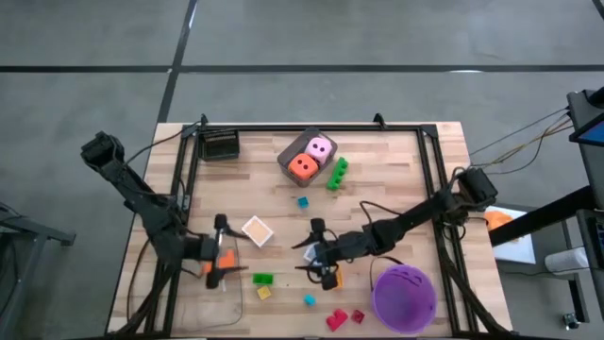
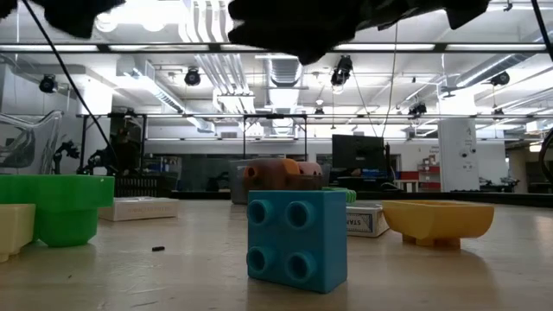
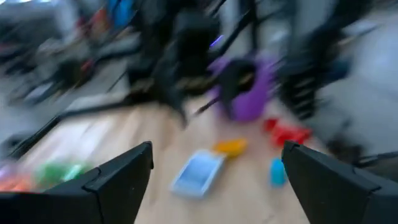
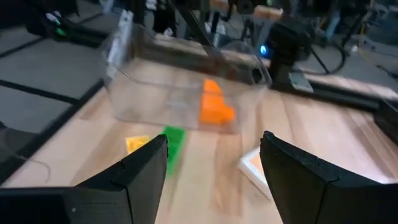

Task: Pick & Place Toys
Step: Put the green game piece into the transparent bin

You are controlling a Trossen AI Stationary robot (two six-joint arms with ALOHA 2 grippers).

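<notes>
1. Left gripper (image 1: 219, 263) – jaws spread and empty, hanging at the near left of the table over the clear tray (image 4: 180, 93). An orange brick (image 4: 214, 107) lies inside the tray. A clumsy move here could catch the light tray's wall and drag or tip it.
2. Right gripper (image 1: 321, 264) – fingers parted, nothing between them, near the table's middle. The blue tile (image 1: 310, 249) lies just beside it. A flat tile gives the pads little edge to bite, so a closing grip may skid it away rather than lift it.
3. The green brick (image 1: 262, 280) and yellow brick (image 1: 264, 294) sit between the two grippers, beside the tray. If both arms reach for this patch at once, they could collide.
4. The orange tile (image 1: 257, 230) lies just far of that patch, and a passing wrist could sweep it aside.
5. The purple bucket (image 1: 404, 297) stands near right, with the red bricks (image 1: 337, 319) beside it. A cable or forearm swinging back could nudge the bucket onto them.
6. The orange die (image 1: 301, 167), pink die (image 1: 320, 148) and a second green brick (image 1: 337, 174) wait at the far middle, well apart from both grippers.
</notes>
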